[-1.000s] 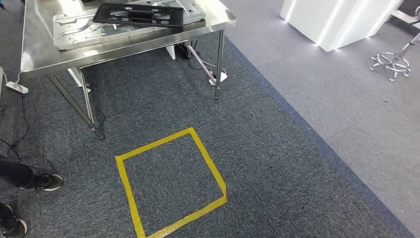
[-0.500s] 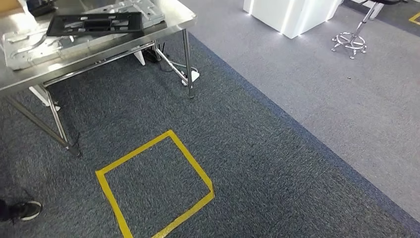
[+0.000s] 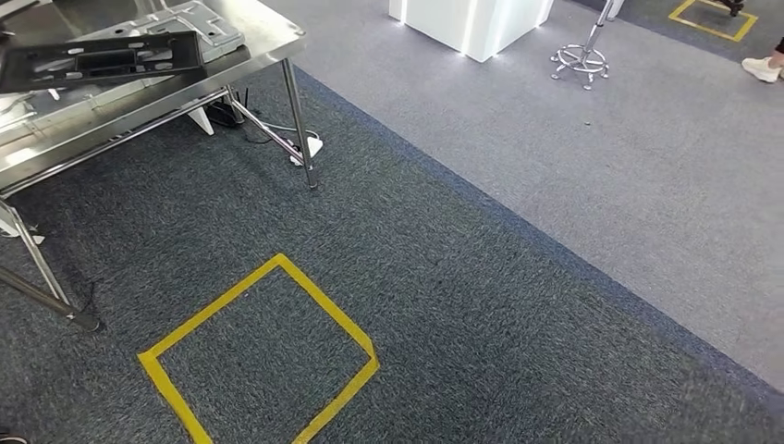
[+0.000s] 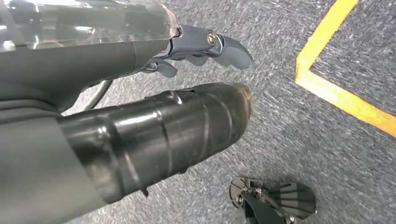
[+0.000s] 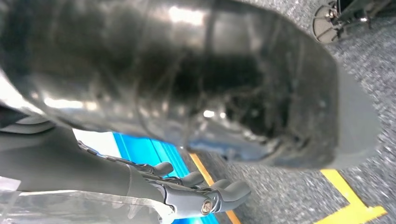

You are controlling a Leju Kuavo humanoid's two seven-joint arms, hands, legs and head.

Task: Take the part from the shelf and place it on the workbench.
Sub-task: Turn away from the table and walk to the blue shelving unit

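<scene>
A steel workbench [image 3: 263, 44] stands at the upper left of the head view. On it lie a black rectangular frame part [image 3: 102, 60] and a silver pressed-metal sheet [image 3: 202, 18] behind it. My left hand [image 4: 201, 46] hangs at my side above the dark carpet, fingers loosely extended, holding nothing. My right hand [image 5: 205, 193] hangs the same way, with nothing in its fingers.
A yellow tape square [image 3: 259, 361] marks the dark carpet ahead of me, and its tape [image 4: 336, 88] runs past my left hand. Cables and a power strip [image 3: 310, 148] lie under the workbench. A lit white counter [image 3: 471, 23], a stool base [image 3: 580, 60] and a person's shoe [image 3: 763, 69] stand on the lighter carpet beyond.
The camera has turned to the right, so the whole scene has slid left. A person's shoes at the lower left have left the picture, and the stool and counter have come nearer the middle.
</scene>
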